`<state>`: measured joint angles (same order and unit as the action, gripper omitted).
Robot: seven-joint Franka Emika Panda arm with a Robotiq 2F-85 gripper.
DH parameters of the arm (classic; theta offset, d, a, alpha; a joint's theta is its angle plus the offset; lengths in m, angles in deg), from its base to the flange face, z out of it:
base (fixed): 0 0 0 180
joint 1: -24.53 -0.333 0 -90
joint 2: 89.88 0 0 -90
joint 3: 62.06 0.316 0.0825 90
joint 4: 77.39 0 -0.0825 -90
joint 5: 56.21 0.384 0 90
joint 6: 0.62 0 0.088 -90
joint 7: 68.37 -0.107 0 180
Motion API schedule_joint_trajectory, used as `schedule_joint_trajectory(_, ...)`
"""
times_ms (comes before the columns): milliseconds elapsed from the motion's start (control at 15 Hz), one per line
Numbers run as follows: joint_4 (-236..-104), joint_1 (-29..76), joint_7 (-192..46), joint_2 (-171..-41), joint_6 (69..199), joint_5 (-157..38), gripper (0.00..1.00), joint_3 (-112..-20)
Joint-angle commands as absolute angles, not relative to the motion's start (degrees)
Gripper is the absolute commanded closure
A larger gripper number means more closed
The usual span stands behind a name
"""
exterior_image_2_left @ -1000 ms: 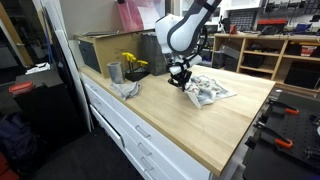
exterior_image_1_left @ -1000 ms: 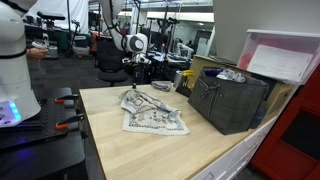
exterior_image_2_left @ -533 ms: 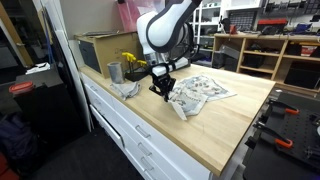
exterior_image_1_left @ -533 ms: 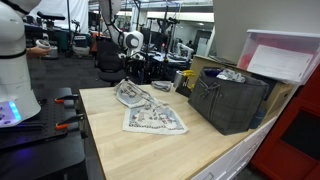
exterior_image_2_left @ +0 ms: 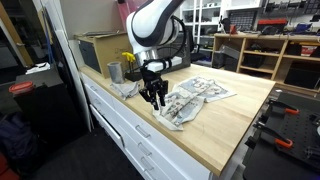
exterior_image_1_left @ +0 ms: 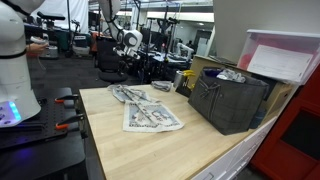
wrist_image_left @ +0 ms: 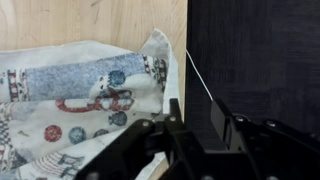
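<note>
Dragged toward the drawer-side edge of the tabletop (exterior_image_2_left: 235,135), the patterned cloth (exterior_image_2_left: 192,98) lies rumpled; the gripper (exterior_image_2_left: 152,97) hangs just beside it, fingers partly spread, holding nothing.

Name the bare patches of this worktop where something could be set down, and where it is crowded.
Bare wood lies between the patterned cloth and the worktop's near end in an exterior view. It is bare between the cloth and the black crate, and crowded around the metal cup by the wall.
</note>
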<state>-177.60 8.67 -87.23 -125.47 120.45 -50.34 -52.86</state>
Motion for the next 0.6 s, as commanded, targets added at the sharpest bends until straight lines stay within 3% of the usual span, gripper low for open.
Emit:
schedule_joint_trajectory(0, -177.4, 7.7, -87.5, -124.3, 120.2, -54.0, 0.30, -55.9)
schedule_joint_trajectory(267, -177.5, 8.4, -88.8, -125.7, 124.0, -58.4, 0.00, -59.6)
schedule_joint_trajectory(533, -176.1, 9.9, -89.1, -129.5, 128.2, -58.2, 0.00, -61.8)
